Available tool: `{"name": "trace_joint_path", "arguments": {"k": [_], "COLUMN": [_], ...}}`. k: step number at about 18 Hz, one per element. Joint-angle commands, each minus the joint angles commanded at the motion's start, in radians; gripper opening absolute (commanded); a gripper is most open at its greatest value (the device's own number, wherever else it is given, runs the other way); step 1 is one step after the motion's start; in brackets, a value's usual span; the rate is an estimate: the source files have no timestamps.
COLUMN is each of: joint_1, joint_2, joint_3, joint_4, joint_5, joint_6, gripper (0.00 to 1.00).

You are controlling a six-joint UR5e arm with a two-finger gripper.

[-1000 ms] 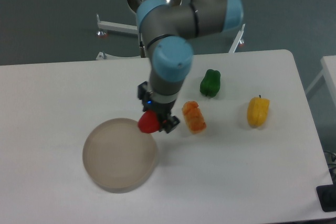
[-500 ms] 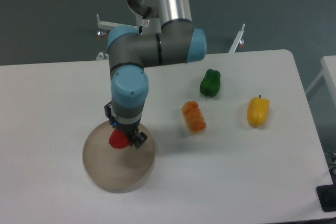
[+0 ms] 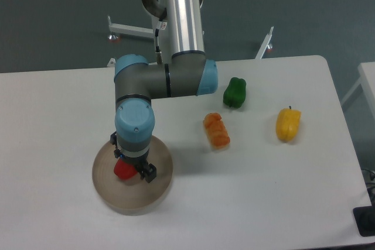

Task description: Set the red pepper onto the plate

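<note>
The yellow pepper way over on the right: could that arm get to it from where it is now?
Probably, but not right away. Nothing stands around the yellow pepper, so the way looks free, but the gripper is just letting go of the red pepper on the plate.

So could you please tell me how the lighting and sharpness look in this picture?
Fixed camera: soft, even light; only faint shadows under the plate and yellow pepper; mild sheen on the arm tube; the red pepper slightly soft, half hidden by the wrist.
</note>
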Motion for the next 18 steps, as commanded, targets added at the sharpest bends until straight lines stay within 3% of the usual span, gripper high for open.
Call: {"name": "trace_joint_path", "arguments": {"k": [3, 7, 12, 18], "joint_1": [0.015, 0.138, 0.316, 0.422], "joint_2": [0.017, 0.061, 0.091, 0.097], "joint_3": [0.006, 0.028, 0.049, 0.048], "joint_4": [0.000, -0.003, -0.020, -0.032], "joint_5": [0.005, 0.021, 0.017, 0.025], "joint_6": [0.002, 0.053, 0.315, 0.555], "gripper": [1.00, 1.00, 1.00, 1.00]}}
